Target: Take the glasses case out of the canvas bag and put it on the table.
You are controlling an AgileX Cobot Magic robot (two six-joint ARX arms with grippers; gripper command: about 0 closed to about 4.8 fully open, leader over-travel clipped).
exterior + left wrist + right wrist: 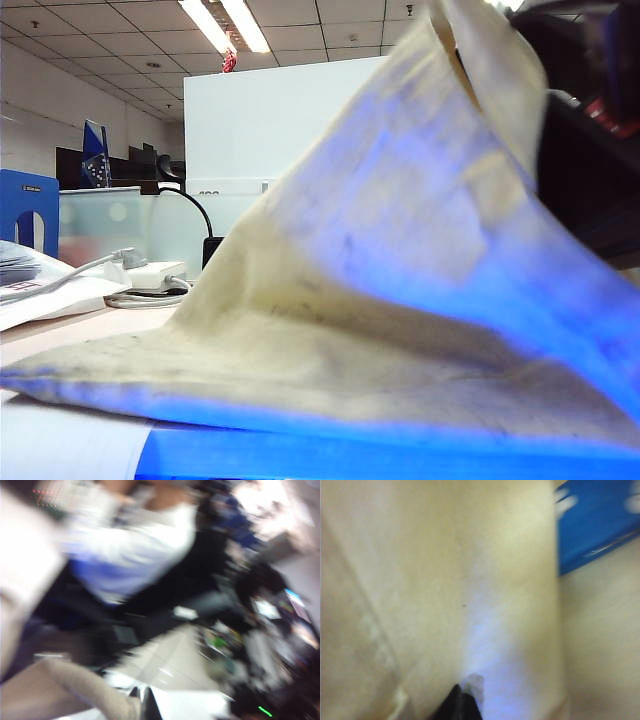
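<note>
Cream-beige cloth, the large floppy canvas bag [400, 270], fills most of the exterior view, pulled up into a tall peak at the upper right while its lower edge lies spread on the wide pale pinkish-beige table [60, 335] with its bright blue front edge. Dark arm parts show at that raised corner. The right gripper [462, 702] sits inside the bag, its dark tip closed with nothing between the fingers, pressed close to the cloth. Beyond it, the small glossy blue glasses case [592, 527] with white figures lies against the fabric, apart from that tip. The left wrist view is badly blurred; the left gripper is closed, probably pinching the bag's cloth, though the grip itself cannot be made out.
</note>
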